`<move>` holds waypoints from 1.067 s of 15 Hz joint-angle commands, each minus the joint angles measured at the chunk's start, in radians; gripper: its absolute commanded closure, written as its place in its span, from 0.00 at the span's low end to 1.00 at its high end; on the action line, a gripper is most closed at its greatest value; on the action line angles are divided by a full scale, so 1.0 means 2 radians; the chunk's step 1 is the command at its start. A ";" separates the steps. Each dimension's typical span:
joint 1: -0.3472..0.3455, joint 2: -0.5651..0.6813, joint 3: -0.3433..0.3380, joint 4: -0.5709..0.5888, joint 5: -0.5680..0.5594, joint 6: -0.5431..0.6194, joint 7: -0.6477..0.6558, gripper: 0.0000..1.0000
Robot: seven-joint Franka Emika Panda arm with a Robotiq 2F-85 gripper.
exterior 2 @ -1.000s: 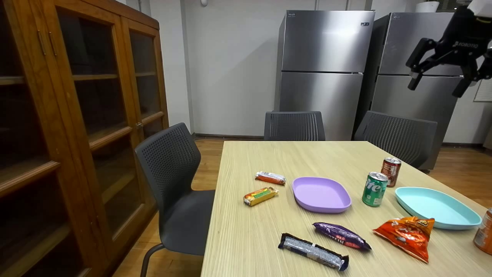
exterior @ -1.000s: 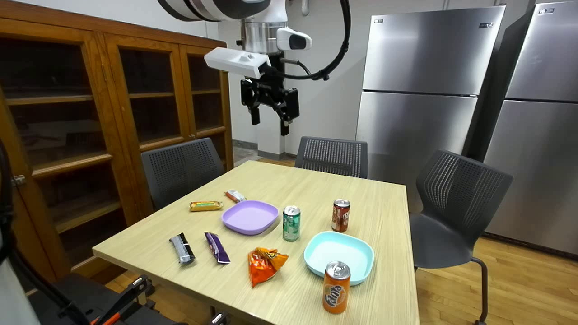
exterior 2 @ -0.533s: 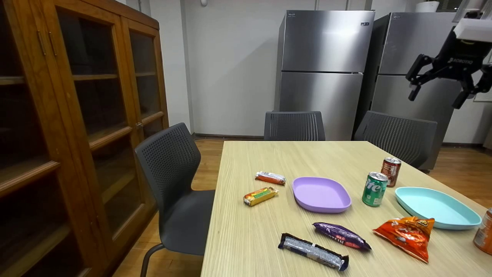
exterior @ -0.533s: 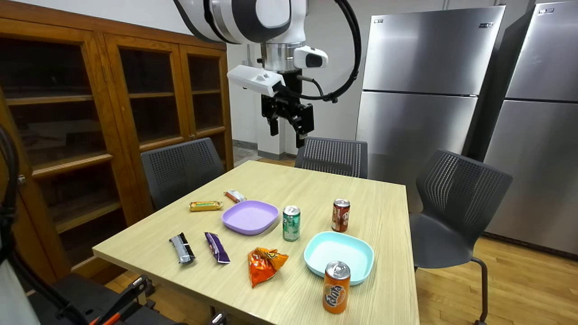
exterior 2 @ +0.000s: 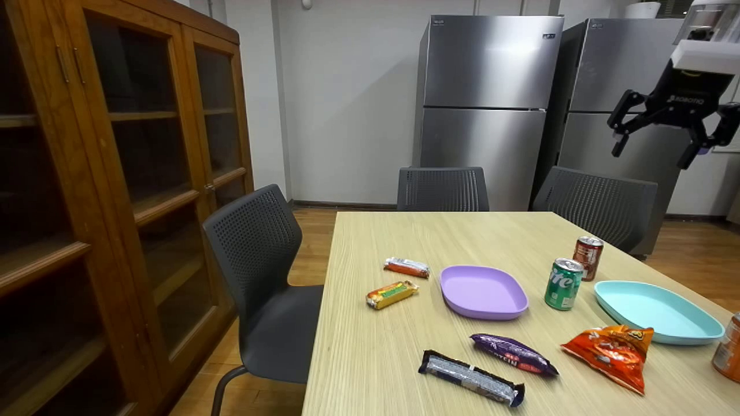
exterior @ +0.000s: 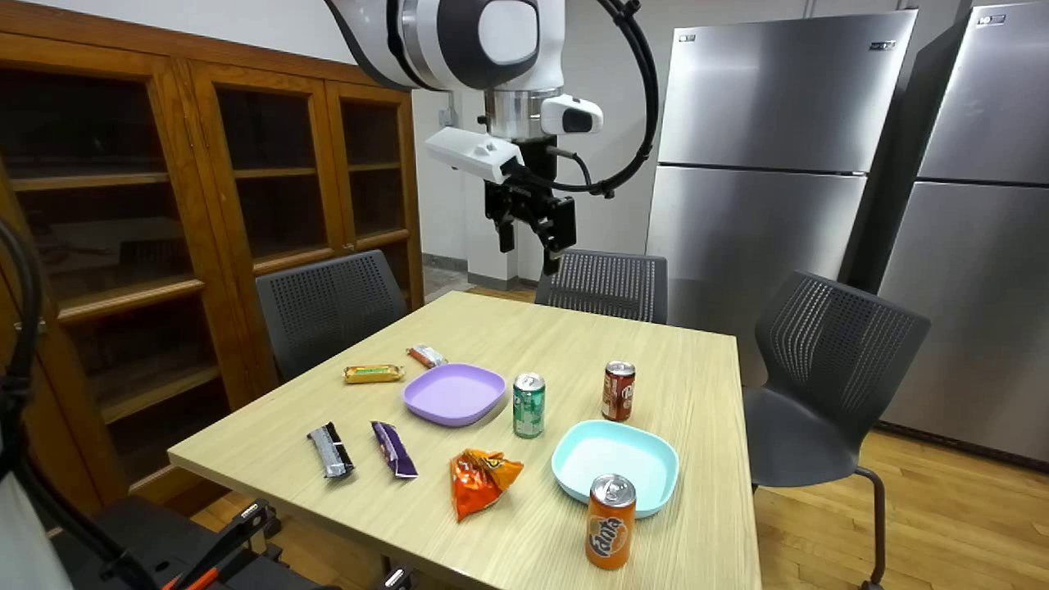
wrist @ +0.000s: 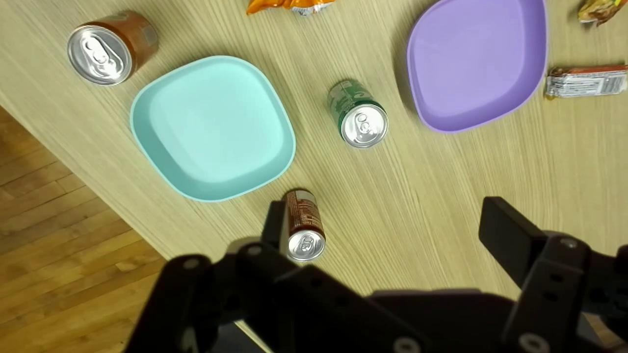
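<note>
- The dark red can (exterior: 619, 392) stands on end just beside the turquoise plate (exterior: 606, 451), behind it in an exterior view; its long axis is vertical, lid and pull tab facing up.
- In the wrist view that can looks slanted, lid toward the gripper (wrist: 385, 220) and base toward the turquoise plate.
- The green can (exterior: 529, 406) is upright too, lid up, near the turquoise plate, on the side where the purple plate (exterior: 455, 395) lies farther off.
- The orange can (exterior: 610, 524), likewise vertical, stands across the turquoise plate from the dark red can.
- The gripper is released: its fingers (wrist: 508, 235) are spread wide with only air between them.
- It hangs high over the table (exterior: 680, 377), well above the turquoise plate's level, fingers aimed down; in the wrist view one fingertip overlaps the dark red can's edge by line of sight alone.
- The arm (exterior: 459, 41) slants in from the top in an exterior view, its wrist dropping nearly straight down.
- The chip bag (exterior 2: 613, 352) lies near the turquoise plate; past it, the purple bar (exterior 2: 513, 352) and black bar (exterior 2: 471, 378) lie roughly parallel.
- The yellow bar (exterior 2: 392, 294) and red-and-white bar (exterior 2: 407, 267) lie well apart from the turquoise plate.
</note>
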 commanded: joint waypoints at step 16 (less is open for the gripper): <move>-0.004 0.138 -0.014 0.073 -0.069 0.087 0.153 0.00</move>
